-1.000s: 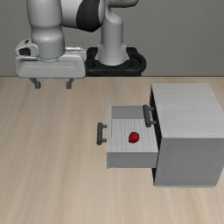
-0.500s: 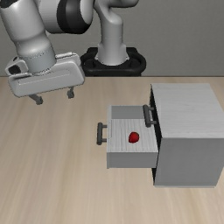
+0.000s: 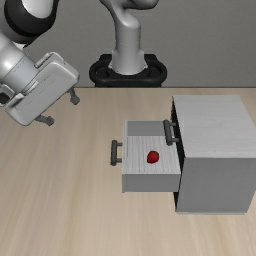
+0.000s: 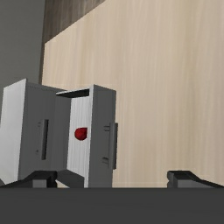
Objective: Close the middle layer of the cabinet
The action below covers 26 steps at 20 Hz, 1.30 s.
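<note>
Change: over the last second the arm swung out toward the exterior view's left and the hand rolled over. The gripper [image 3: 61, 109], which was pointing straight down, now sits tilted with the wrist turned toward the cabinet [image 3: 215, 125]. Fingers [image 3: 47, 119] are spread apart with nothing between them, same as before.

The middle drawer [image 3: 150, 182] hasn't moved. It's still pulled out toward the exterior view's left, and its handle [image 3: 115, 151] is well apart from the gripper. So nothing has closed yet. This looks like repositioning to get behind the drawer front for a push, and contact is yet to come.

Materials and shapes:
- The cabinet is a plain grey box, matte, with hard flat faces and square edges.
- The drawer is an open-topped grey tray with a paler floor and thin walls.
- The handle is a dark grey bar on two short posts, and should be rigid enough to push on.
- A second bar handle [image 3: 171, 131] sits at the cabinet face behind the drawer. It probably belongs to another layer, hard to be sure.
- A small red object [image 3: 152, 157] lies on the drawer floor. It's rounded and glossy, and sits loose, clear of the walls.
- The table [image 3: 60, 200] is light wood with a plank grain and looks smooth
</note>
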{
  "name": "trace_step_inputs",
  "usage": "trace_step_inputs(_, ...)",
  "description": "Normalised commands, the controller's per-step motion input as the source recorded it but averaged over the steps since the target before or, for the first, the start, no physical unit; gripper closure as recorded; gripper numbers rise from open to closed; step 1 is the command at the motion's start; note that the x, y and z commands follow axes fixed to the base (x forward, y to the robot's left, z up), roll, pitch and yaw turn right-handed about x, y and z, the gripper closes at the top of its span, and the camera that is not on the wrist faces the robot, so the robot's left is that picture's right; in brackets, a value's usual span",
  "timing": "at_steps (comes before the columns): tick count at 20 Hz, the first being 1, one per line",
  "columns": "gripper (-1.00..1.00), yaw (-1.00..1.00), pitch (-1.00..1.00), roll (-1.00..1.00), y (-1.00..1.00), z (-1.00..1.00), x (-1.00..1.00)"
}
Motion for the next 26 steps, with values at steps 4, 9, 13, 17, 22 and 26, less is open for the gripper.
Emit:
trace_step_inputs(4, -1.0, 0.0, 0.0, 0.51, 0.0, 0.0, 0.0)
trace_step_inputs(9, -1.0, 0.0, 0.0, 0.45, 0.0, 0.0, 0.0)
trace_step_inputs(13, -1.0, 0.0, 0.0, 0.45, 0.0, 0.0, 0.0)
trace_step_inputs(17, -1.0, 0.0, 0.28, 0.06, 0.0, 0.0, 0.0)
trace_step_inputs(22, -1.0, 0.0, 0.49, 0.0, 0.0, 0.0, 0.0)
trace_step_inputs(26, -1.0, 0.0, 0.45, 0.0, 0.0, 0.0, 0.0)
